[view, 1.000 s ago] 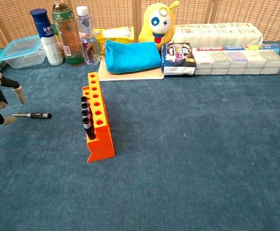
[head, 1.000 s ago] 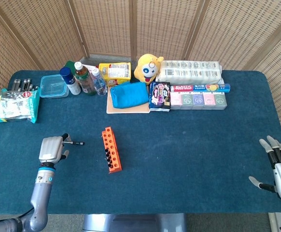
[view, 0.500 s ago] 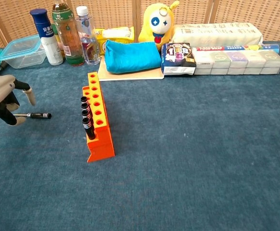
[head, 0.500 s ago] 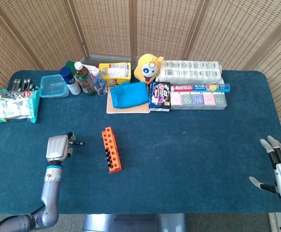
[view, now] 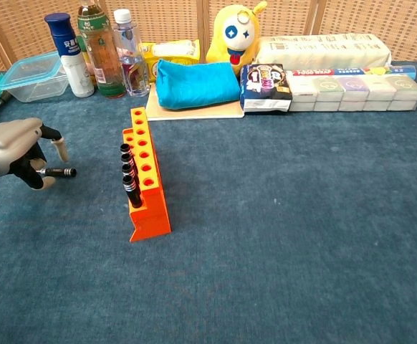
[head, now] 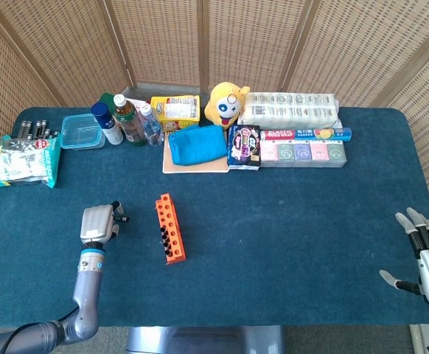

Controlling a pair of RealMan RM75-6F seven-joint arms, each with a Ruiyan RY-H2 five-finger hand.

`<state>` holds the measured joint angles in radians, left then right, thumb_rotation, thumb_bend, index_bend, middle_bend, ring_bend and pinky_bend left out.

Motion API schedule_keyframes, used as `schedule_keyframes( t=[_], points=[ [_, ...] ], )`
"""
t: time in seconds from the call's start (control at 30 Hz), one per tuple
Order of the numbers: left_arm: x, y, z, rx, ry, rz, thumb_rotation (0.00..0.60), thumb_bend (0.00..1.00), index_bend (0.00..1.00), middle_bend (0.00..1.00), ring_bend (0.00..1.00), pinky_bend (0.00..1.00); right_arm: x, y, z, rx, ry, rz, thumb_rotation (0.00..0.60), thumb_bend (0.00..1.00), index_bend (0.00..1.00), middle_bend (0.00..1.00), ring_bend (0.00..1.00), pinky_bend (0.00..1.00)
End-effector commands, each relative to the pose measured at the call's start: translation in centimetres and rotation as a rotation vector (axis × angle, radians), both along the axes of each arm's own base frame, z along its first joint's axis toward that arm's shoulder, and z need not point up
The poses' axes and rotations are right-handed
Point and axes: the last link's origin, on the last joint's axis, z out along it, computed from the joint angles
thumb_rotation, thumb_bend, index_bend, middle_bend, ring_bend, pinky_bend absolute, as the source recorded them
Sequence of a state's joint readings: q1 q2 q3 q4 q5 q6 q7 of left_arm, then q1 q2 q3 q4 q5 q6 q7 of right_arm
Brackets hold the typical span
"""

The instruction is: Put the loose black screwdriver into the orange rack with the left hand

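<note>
At the left edge of the chest view, your left hand (view: 11, 147) is hovering over the loose black screwdriver (view: 58, 172) lying on the desk (view: 280, 236) beside the orange rack (view: 145, 188), fingers (view: 59, 148) partly closed, gripping nothing; next you're needing to close on its handle. Right hand (head: 424, 258) is idling, fingers apart. "PLASTIC WRAP" box (head: 307, 134) is sitting upper centre

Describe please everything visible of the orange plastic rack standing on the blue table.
The orange plastic rack is a long stepped block with rows of round holes on top. It stands upright on the blue felt-like tabletop, right of the robot's left hand and apart from it. Several black-handled tools fill its lower row; the upper holes look empty.
</note>
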<state>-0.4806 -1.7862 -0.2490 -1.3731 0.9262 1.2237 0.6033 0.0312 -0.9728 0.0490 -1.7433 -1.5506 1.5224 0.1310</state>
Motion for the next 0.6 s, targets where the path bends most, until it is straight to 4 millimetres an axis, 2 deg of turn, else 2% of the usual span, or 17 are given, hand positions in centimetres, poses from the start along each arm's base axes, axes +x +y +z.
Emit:
schedule_keyframes(
  t=[0.03, 0.6],
  points=[
    [0.29, 0.17, 0.04, -0.001, -0.002, 0.000, 0.600, 0.32, 0.45, 1.00, 1.00, 1.00, -0.01, -0.02, 0.00, 0.000, 0.000, 0.000, 0.600, 0.00, 0.05, 0.00, 0.00, 0.00],
    [0.76, 0.57, -0.38, -0.038, 0.029, 0.029, 0.600, 0.34, 0.46, 1.00, 1.00, 1.00, -0.06, -0.05, -0.09, 0.005, 0.001, -0.003, 0.600, 0.00, 0.05, 0.00, 0.00, 0.00]
  ],
)
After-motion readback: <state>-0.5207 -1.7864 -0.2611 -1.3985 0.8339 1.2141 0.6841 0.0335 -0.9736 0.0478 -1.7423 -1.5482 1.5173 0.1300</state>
